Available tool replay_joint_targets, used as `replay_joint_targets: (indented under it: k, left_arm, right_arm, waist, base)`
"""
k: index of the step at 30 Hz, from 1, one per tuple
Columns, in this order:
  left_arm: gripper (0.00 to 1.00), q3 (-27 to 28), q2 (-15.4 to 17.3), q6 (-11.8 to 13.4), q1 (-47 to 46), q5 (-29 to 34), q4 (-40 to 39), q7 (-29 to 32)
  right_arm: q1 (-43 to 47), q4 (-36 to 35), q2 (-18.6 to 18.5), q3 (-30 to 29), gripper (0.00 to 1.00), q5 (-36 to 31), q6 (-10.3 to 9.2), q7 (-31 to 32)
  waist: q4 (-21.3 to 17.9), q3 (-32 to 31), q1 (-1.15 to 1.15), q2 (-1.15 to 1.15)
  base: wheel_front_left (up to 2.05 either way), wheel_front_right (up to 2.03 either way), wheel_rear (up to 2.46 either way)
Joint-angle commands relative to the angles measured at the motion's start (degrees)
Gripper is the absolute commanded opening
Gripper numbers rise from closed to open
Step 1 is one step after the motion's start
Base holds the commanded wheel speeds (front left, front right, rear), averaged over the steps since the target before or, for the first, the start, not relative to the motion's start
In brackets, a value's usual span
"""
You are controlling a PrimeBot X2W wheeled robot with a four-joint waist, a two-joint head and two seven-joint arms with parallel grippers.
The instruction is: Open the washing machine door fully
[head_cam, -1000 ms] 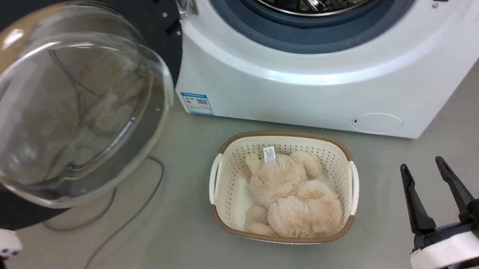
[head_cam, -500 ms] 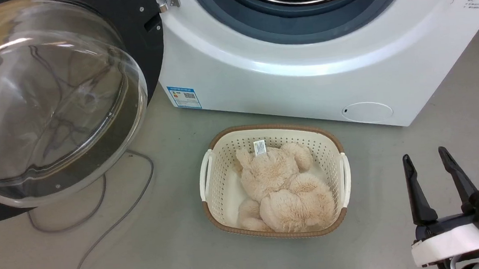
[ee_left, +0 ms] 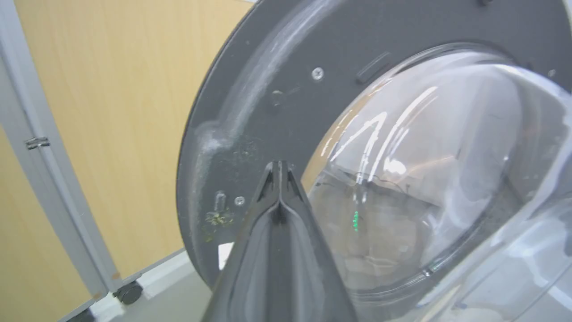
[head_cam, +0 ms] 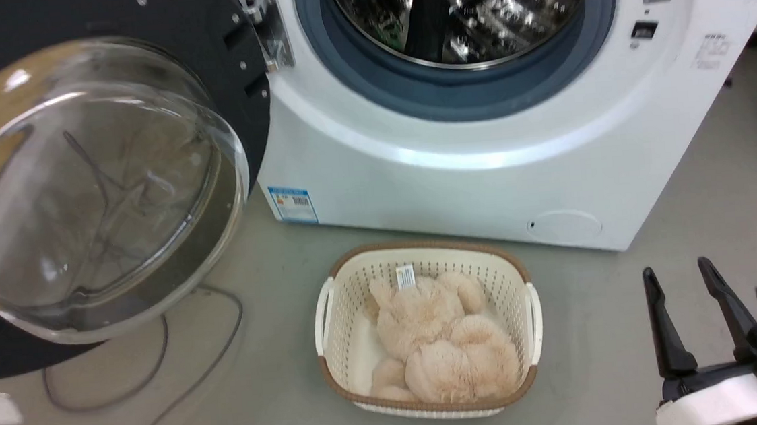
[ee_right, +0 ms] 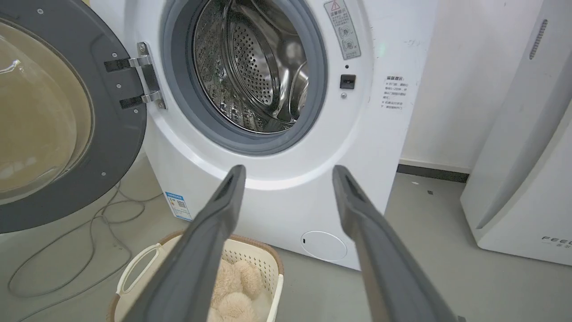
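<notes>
Washing machine door (head_cam: 86,188) wide open; left gripper (ee_left: 279,167) pinched closed near its rim; right gripper (head_cam: 675,269) spread.

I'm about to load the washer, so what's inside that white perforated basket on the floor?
A fluffy beige plush toy with a small white tag lies in the white perforated plastic basket. Whatever is beneath the toy is hidden.

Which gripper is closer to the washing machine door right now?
Left. The left gripper, shut, points at the dark inner rim of the washing machine door, beside its glass. The right gripper hangs open on the far side of the laundry basket, well away from it.
</notes>
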Motion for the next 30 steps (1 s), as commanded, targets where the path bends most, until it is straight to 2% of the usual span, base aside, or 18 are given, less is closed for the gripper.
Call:
replay_joint_targets:
  k: [1,12,19,27,28,29,30]
  left_arm:
    - [0.00,-0.4,-0.8,-0.4,0.9,0.6,-1.1,0.1]
    - [0.00,-8.1,-8.0,-3.8,7.8,4.6,-12.5,0.1]
    - [0.00,-15.3,-9.7,-5.2,10.1,5.3,-13.7,0.1]
    - [0.00,-21.2,-10.3,-5.9,11.2,5.6,-11.2,0.1]
    - [0.54,-21.6,-10.3,-5.9,11.3,5.6,-11.0,0.1]
    - [1.00,-21.9,-10.4,-5.9,11.3,5.8,-10.9,0.1]
    - [1.00,-22.3,-10.5,-5.9,11.4,5.8,-10.5,0.1]
  right_arm:
    - [0.6,0.0,0.1,-0.1,1.00,0.6,0.05,-0.2]
    - [3.2,0.0,0.1,0.2,1.00,2.0,0.05,-0.2]
    - [4.0,-0.8,0.1,0.6,1.00,2.3,0.05,-0.2]
    - [4.1,-2.1,0.1,0.8,1.00,2.2,0.05,-0.2]
    - [4.2,-2.2,0.1,0.9,1.00,2.2,0.05,-0.2]
    - [4.4,-2.4,0.1,0.9,1.00,2.2,0.05,-0.2]
    - [4.5,-2.5,0.1,0.9,1.00,2.3,0.05,-0.2]
  waist:
    - [0.0,-1.3,0.00,0.00]
    - [-0.8,-6.1,0.00,0.00]
    - [-2.2,-7.4,0.00,0.00]
    - [-5.3,-8.0,0.00,0.00]
    - [-5.8,-8.0,0.00,0.00]
    - [-6.2,-8.1,0.00,0.00]
    - [-6.7,-8.2,0.00,0.00]
  base:
    - [0.00,0.00,0.00]
    - [0.00,0.00,0.00]
    - [0.00,0.00,0.00]
    - [0.00,0.00,0.00]
    - [0.00,0.00,0.00]
    - [0.00,0.00,0.00]
    - [0.00,0.00,0.00]
